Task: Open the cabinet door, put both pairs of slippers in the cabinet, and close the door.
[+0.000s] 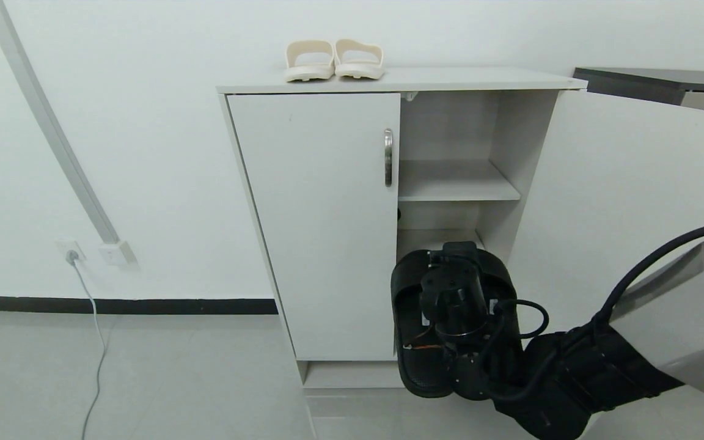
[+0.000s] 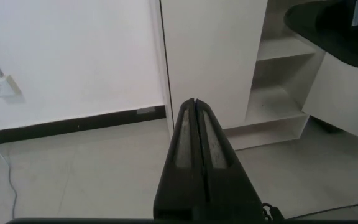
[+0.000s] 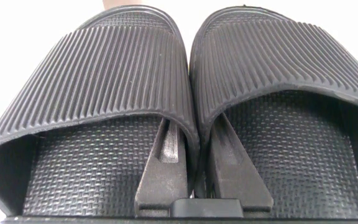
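Down in front of the open right half of the white laminate cabinet [image 1: 462, 78], my right claw [image 3: 191, 149] has the pair of black ribbed rubber slippers [image 1: 407, 293]. One finger is tucked under each strap, and the two inner edges are pinched together between them. The pair hangs as one bundle just outside the opening, low down and toes toward the cabinet. From the head view I can't say whether it lines up with the lower white shelf [image 1: 437, 235] or the space under it.

The flat white right door [image 1: 621, 201] is swung wide, so the opening step looks done. The left door [image 1: 315, 232] with its slim metal handle [image 1: 388, 157] is shut. The other pair, cream foam slippers [image 1: 333, 60], sits on the cabinet top near the back wall, untouched. My left claw [image 2: 194, 102] hangs over the grey floor tiles off to the left with its fingers pressed together, holding nothing.

So I'd call this the middle of step two, getting pair number one inside. The next move needs a straight push into the compartment, keeping the soles level so the toes don't catch a shelf edge or the shut door's edge. Then I set the pair flat and spread the fingers, and back out without dragging the straps. After that come the cream pair up top and the door.
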Robot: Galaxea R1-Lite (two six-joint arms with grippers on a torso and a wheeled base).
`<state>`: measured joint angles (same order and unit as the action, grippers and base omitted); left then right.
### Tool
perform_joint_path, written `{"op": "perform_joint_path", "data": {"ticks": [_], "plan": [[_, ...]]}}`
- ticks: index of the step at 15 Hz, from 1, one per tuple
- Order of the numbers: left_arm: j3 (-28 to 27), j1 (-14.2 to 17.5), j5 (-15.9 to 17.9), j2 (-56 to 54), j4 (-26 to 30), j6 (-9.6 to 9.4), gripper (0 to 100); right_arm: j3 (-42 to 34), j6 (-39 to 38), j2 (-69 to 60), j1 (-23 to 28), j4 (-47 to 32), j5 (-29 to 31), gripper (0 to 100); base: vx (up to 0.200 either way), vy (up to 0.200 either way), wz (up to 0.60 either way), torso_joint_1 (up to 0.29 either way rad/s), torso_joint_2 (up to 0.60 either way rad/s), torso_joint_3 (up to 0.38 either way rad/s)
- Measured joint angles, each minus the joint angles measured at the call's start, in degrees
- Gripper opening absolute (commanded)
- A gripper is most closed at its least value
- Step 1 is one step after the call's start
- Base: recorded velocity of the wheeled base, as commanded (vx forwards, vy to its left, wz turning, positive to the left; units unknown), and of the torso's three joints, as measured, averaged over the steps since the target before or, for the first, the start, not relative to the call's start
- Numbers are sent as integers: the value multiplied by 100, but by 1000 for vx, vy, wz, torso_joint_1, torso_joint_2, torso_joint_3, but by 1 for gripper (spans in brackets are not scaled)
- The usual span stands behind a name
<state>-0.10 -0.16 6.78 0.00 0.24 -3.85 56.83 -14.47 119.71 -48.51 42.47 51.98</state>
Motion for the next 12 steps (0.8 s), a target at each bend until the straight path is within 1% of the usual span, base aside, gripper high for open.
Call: {"op": "perform_joint_path", "data": {"ticks": [6, 9, 11, 12], "plan": [[2, 5, -11, -2, 2, 40, 0, 80, -11, 230, -26, 15, 5, 0, 0, -200, 0, 2, 2, 3], [0, 2, -9, -2, 2, 44, 0, 77, -20, 361, -22, 79, -1, 0, 0, 0, 0, 0, 0, 0], [0, -13, -13, -5, 7, 41, 0, 77, -20, 505, 28, 384, -99, 0, 0, 0, 0, 0, 0, 0], [0, 0, -11, -5, 0, 41, 0, 77, 2, 623, 9, 674, -230, 0, 0, 0, 0, 0, 0, 0]]}}
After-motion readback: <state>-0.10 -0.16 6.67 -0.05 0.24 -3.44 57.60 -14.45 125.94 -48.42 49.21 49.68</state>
